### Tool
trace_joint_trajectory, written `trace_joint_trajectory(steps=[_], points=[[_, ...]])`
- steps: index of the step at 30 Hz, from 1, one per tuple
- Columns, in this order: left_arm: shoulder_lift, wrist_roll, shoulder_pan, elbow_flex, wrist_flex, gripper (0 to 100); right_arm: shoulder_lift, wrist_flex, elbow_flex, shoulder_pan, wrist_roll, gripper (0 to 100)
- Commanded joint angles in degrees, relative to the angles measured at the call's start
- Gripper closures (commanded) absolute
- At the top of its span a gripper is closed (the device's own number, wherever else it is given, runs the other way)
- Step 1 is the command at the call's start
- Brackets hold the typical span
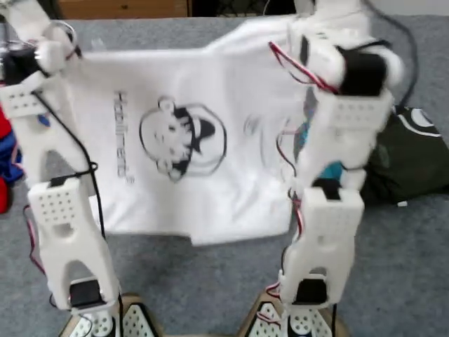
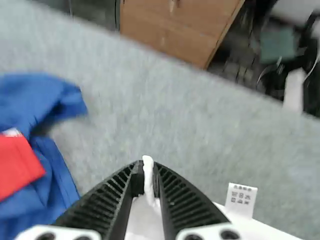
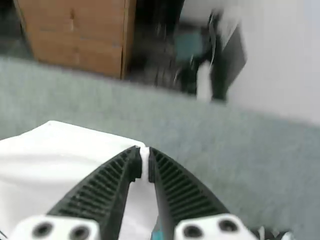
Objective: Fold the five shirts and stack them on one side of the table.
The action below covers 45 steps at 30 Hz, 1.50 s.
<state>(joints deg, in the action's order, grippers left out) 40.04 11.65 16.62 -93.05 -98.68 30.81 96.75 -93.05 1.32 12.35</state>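
Note:
A white shirt [image 1: 189, 161] with a dark cartoon print is spread over the grey table, held up along its far edge. My left gripper [image 2: 145, 172] is shut on a pinch of its white cloth [image 2: 147, 185] at the far left corner, beside a small care label [image 2: 241, 199]. My right gripper [image 3: 143, 160] is shut on the shirt's white fabric [image 3: 60, 150] at the far right corner. In the high view both white arms [image 1: 63, 210] [image 1: 337, 161] stretch away over the shirt's two sides.
A blue and red garment pile [image 2: 30, 165] lies at the left edge [image 1: 5, 161]. A dark shirt [image 1: 410, 158] lies bunched at the right. A wooden cabinet [image 2: 175, 27] stands beyond the table. Grey surface [image 1: 210, 281] spreads between the arm bases.

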Motion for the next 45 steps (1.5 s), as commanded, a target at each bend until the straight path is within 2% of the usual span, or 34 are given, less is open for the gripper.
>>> trace_joint_trajectory(steps=[1,14,27,30,33,37,41,45], points=[[-15.5,-2.5,1.6,-2.5,-1.7,97,-12.2,-4.1,-2.1,0.8,0.4,98.7],[-54.0,-9.3,1.7,1.2,-2.2,97,-35.6,-12.4,-2.1,0.6,0.0,98.7],[-88.9,-15.0,1.3,36.4,-2.1,97,-50.2,-11.6,-1.8,1.0,0.0,98.7],[-94.0,-15.0,1.3,45.8,-1.1,97,-51.2,-8.9,2.6,1.1,0.4,98.7],[-95.9,-14.7,1.3,59.1,5.3,97,-51.2,-7.6,10.0,1.1,0.4,98.7],[-96.7,-14.6,1.3,80.6,19.5,97,-51.1,-9.9,23.3,0.8,0.5,98.7],[-96.8,-14.5,1.6,103.8,42.0,97,-51.1,-19.1,39.6,0.7,0.5,98.7],[-96.2,-14.8,1.5,123.5,67.3,97,-51.1,-34.0,58.5,0.7,0.5,98.7]])
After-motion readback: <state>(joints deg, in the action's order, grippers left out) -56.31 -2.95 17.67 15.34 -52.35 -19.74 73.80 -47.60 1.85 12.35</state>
